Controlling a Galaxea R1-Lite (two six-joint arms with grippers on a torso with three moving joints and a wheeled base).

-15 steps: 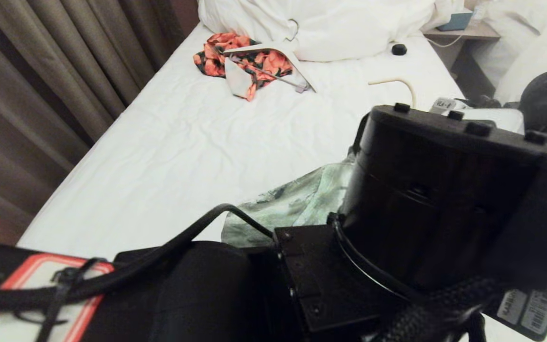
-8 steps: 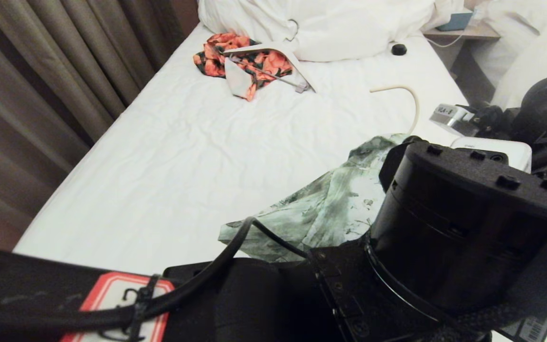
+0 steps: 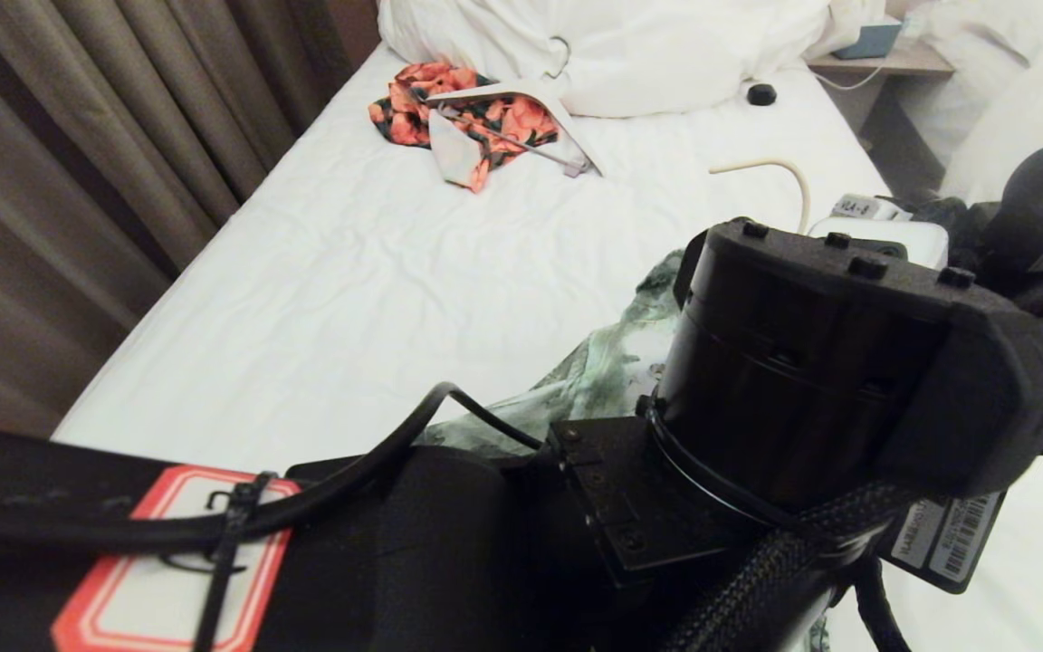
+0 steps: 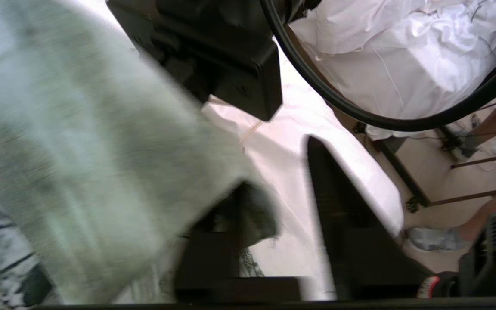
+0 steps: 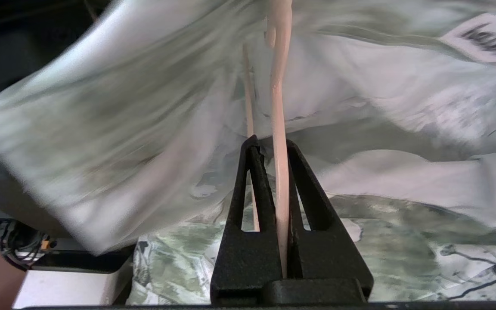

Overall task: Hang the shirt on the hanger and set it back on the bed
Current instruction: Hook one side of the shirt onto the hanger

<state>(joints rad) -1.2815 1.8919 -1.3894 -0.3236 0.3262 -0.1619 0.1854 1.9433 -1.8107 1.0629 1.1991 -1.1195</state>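
My right gripper (image 5: 274,161) is pinching the hanger (image 5: 277,129), jaws pressed together on a thin cream wire, with the shirt (image 5: 153,112) billowing around the wire just ahead of my fingers. My left gripper (image 4: 274,224) is standing with jaws spread, green cloth draping over 1 finger (image 4: 213,254) but not clamped, as far as I can tell. From the head view my left arm is blocking most of the work; the shirt (image 3: 607,376) is showing beside it, low over the bed (image 3: 331,299), and the hanger's hook (image 3: 770,177) is sticking up past the arm.

Progress, my guess: hanger is partly inside the shirt, shoulders not seated that I can see, and setting it down on the bed is not yet done.

Surface is a wrinkled white sheet, soft. An orange floral garment (image 3: 467,113) with a white hanger (image 3: 531,100) is lying near the pillows (image 3: 630,50). Brown curtains (image 3: 78,136) are hanging along 1 side, a nightstand (image 3: 893,59) is standing on the other. A person's shoe (image 4: 435,239) is showing on the floor.
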